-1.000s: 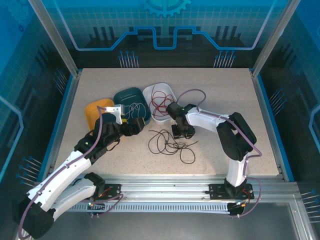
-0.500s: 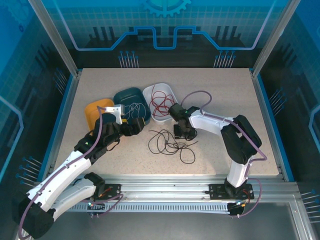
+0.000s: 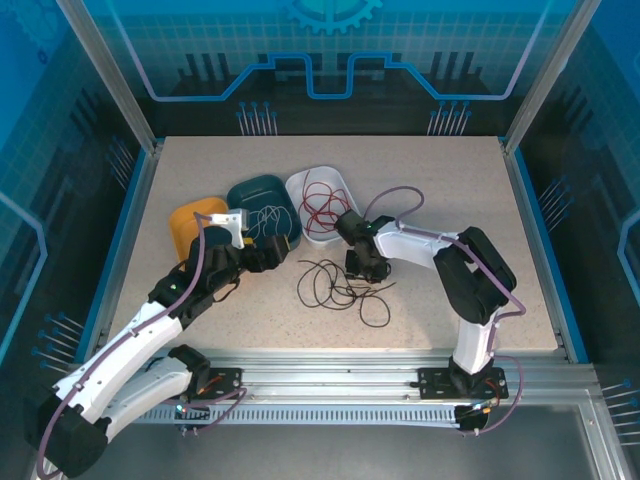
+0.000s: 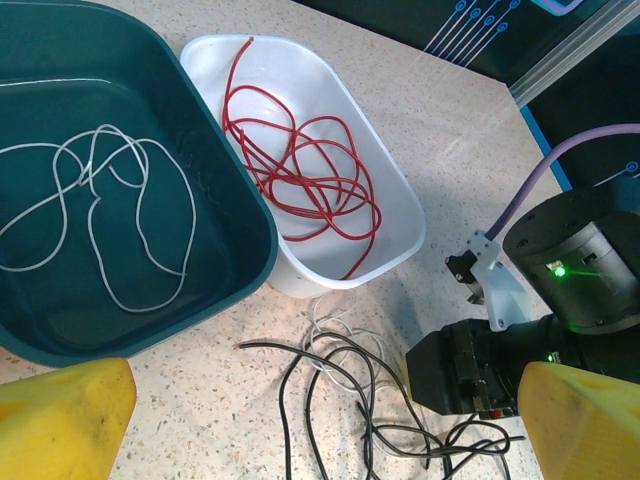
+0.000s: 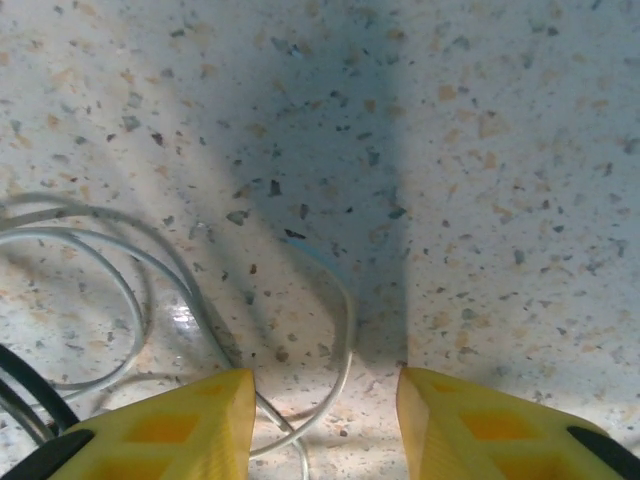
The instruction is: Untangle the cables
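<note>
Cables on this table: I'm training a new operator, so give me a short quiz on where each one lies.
1. True or false: the red cable lies in the white bin.
2. Where is the black cable? A) orange bin B) white bin C) loose on the table.
3. What colour is the cable lying in the teal bin?
Key: 1 true; 2 C; 3 white.

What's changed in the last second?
The right gripper shifted only slightly above the tangled black and white cables, jaws open, holding nothing. The left gripper, thin red cable in the white plastic tray and white cable in the teal plastic tray stayed put.
</note>
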Robot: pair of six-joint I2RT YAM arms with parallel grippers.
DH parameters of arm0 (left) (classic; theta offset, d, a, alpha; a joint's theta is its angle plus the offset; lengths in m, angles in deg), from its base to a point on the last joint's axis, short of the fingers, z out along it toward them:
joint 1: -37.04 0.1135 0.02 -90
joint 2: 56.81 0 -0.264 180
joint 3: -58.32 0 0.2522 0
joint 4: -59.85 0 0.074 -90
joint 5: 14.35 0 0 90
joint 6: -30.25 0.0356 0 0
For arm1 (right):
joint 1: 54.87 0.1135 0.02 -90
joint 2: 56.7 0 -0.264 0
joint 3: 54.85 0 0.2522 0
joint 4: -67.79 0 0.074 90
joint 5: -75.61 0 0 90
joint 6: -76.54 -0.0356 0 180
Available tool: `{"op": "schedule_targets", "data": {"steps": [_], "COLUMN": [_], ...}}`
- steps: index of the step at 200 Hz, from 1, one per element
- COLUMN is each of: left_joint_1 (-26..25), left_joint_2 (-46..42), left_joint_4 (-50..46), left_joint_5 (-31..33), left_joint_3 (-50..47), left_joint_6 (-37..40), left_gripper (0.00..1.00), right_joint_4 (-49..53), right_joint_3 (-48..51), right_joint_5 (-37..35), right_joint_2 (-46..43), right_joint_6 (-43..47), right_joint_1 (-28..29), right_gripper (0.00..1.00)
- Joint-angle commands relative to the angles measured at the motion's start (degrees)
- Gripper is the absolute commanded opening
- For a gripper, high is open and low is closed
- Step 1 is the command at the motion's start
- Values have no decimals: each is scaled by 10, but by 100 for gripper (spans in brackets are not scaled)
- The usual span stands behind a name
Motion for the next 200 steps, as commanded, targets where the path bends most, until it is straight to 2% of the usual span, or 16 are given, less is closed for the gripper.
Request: {"op": "schedule_targets", "data": {"steps": [1,29,66,90,110,166,200], "left_joint_1": [-5,-4,-4,-4,-4,-4,-4], "left_joint_2": [-1,6,14,12,14,14,16], "left_joint_4": [-3,1,3,0,1,4,6], "left_joint_5": [12,11,7,10,11,5,-13], "left_joint_3": [-5,-3,3,5,5,6,9], "left_joint_6": [15,16,19,20,20,24,40], "left_gripper": [99,99,99,99,99,99,99], "right_joint_4": [35,13,-5,-17,-26,8,6], "right_joint_3": [-8,8,8,9,5,-50,-55], "right_joint_5": [-5,7,-6,-18,-21,-77,-98], "right_joint_2": [13,23,39,30,17,-33,-92], "right_joint_6": [-28,-42,-42,-33,-18,28,45], "right_joint_1": [17,22,17,4,-11,-14,-8], "right_gripper": [42,40,22,8,0,0,0]}}
